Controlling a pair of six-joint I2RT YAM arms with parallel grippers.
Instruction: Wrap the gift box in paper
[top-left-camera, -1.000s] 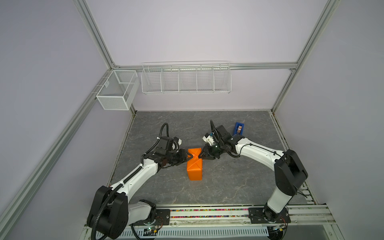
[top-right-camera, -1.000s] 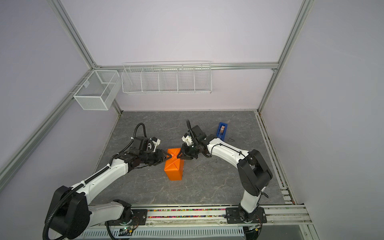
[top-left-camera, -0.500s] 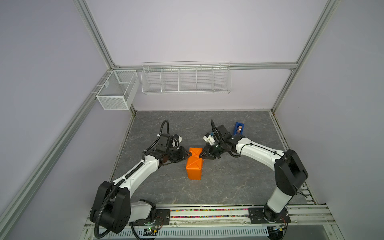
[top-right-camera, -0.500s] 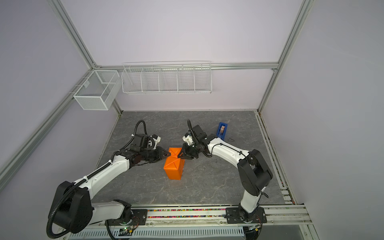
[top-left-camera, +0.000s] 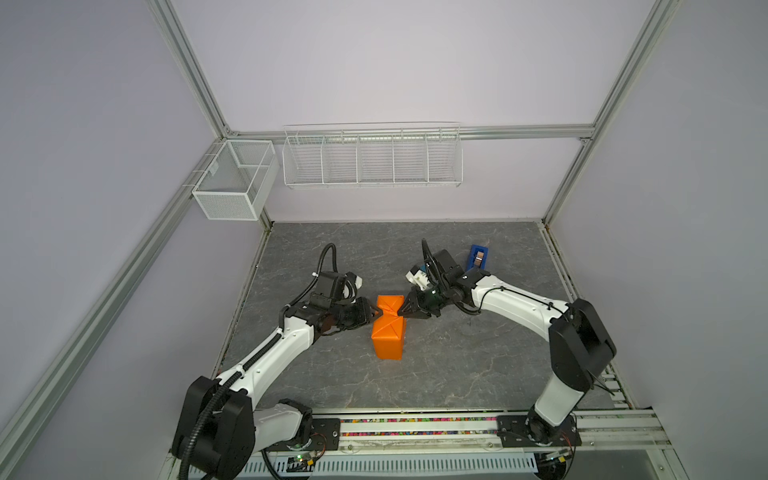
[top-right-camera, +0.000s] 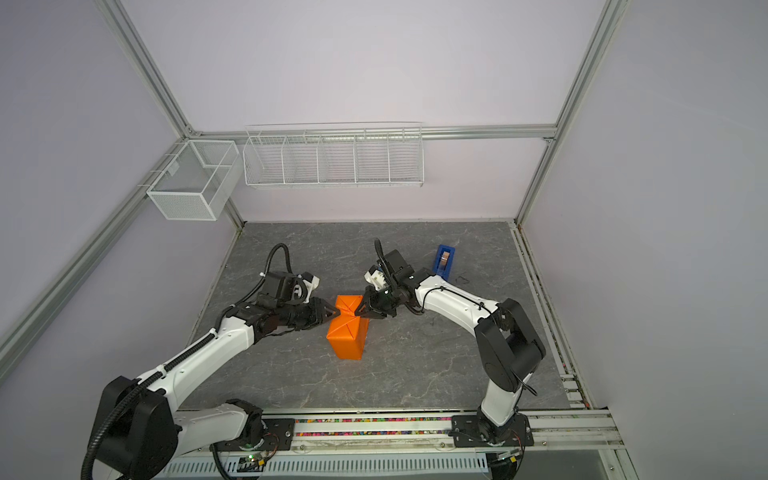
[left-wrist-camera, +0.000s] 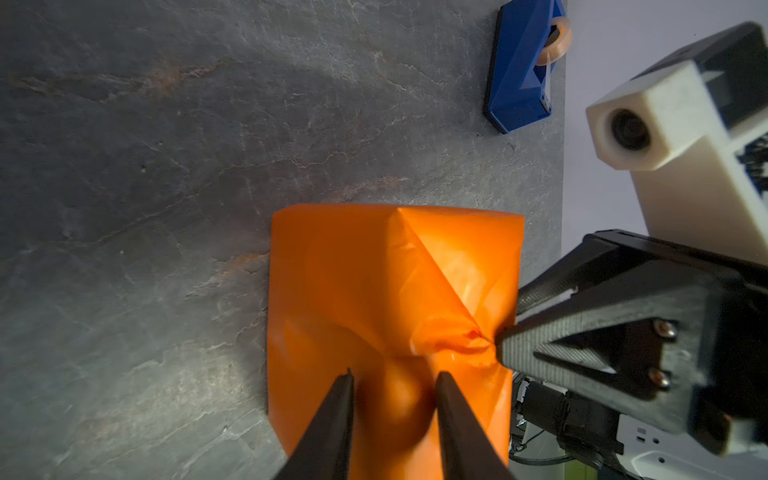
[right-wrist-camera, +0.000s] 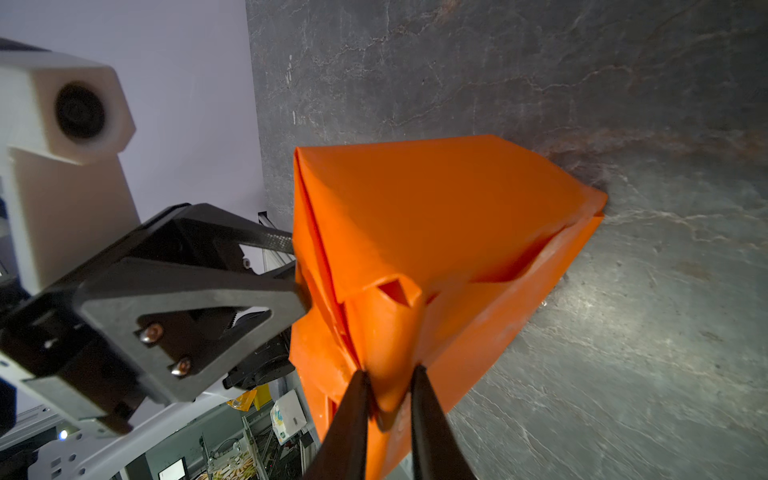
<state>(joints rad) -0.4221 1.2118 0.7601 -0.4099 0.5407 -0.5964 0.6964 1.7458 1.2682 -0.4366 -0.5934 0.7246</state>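
Observation:
The orange paper (top-left-camera: 388, 332) (top-right-camera: 345, 336) is folded around the gift box, which is hidden inside it. The parcel stands upright on the grey table in both top views. My left gripper (top-left-camera: 376, 312) (left-wrist-camera: 392, 376) meets the parcel's upper end from the left. Its fingers stand apart, tips against the paper, with a hump of paper between them. My right gripper (top-left-camera: 400, 311) (right-wrist-camera: 388, 386) comes in from the right and is shut on a folded paper flap at the same end. Each wrist view shows the opposite gripper touching the paper: the right gripper (left-wrist-camera: 509, 320) and the left gripper (right-wrist-camera: 297, 270).
A bright blue tape dispenser (top-left-camera: 478, 257) (top-right-camera: 444, 259) (left-wrist-camera: 521, 66) lies on the table behind the right arm. A long wire basket (top-left-camera: 372, 160) hangs on the back wall. A smaller mesh basket (top-left-camera: 232, 183) hangs on the left frame.
The left gripper has shifted slightly at the parcel's left fold and its fingers stand closer together than half a second ago. The right gripper and the parcel have stayed in place.

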